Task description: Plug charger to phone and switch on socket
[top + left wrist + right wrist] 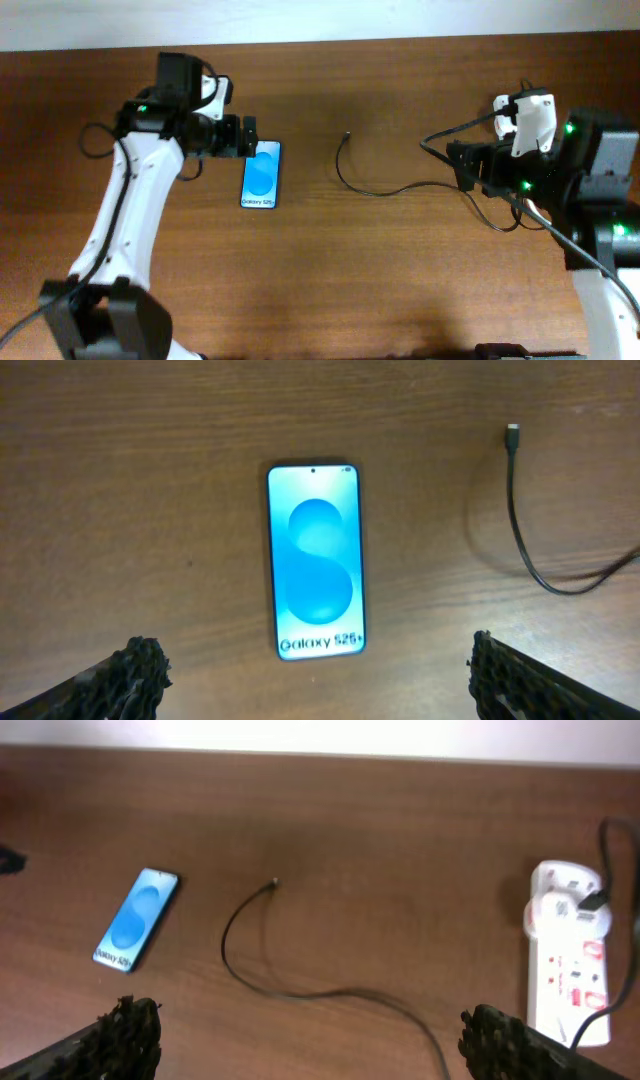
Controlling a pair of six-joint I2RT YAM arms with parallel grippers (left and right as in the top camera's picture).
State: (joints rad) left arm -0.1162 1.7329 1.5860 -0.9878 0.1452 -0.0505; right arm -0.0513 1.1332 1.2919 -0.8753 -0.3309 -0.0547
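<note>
Work on the charging job looks barely begun at this table. Nearest the left arm, the phone lies flat and face up, its blue screen lit, with nothing in its port. Beyond it and well apart, the charger ends in a small tip lying loose on the wood, its thin black line curling away toward the right arm. Farthest over, on the right, the socket rests flat with a black plug in its upper end. Whether that plug belongs to the charger cannot be traced, and the switch is too small to read. By the look of it, both steps remain: tip into phone, switch pressed.

Left claw hangs above the phone, its fingers spread wide, the phone's "Galaxy" end showing between them. It grips nothing, and no contact with the phone shows. Right claw hovers on its own side of the table, fingers equally wide apart and empty, the charger's loop lying below and ahead of it and the socket off to one side.
</note>
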